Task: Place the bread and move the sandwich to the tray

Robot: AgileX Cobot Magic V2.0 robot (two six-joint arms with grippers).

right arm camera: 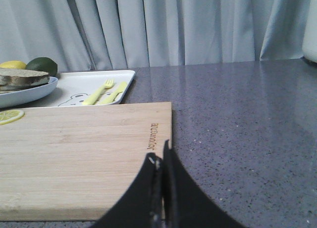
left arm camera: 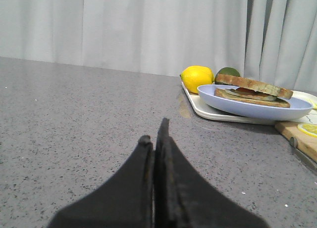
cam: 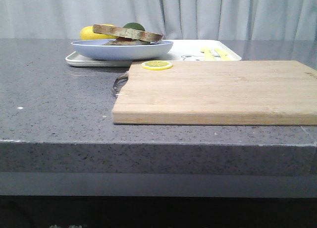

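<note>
The sandwich (cam: 128, 34) (left arm camera: 252, 89) (right arm camera: 22, 78) lies on a light blue plate (cam: 124, 50) (left arm camera: 257, 108), and the plate stands on the left part of the white tray (cam: 188, 52) (right arm camera: 84, 86). Its top bread slice (cam: 126, 31) sits slightly tilted over a tomato and green leaf filling and a lower slice. My left gripper (left arm camera: 154, 131) is shut and empty, low over the bare counter, well short of the tray. My right gripper (right arm camera: 161, 151) is shut and empty, over the near right corner of the cutting board. Neither gripper shows in the front view.
A wooden cutting board (cam: 213, 91) (right arm camera: 74, 148) lies in front of the tray, with a lemon slice (cam: 157, 65) at its far left corner and a metal handle (cam: 120, 83) at its left edge. A lemon (left arm camera: 196, 78) and a lime (left arm camera: 228, 72) sit behind the plate.
</note>
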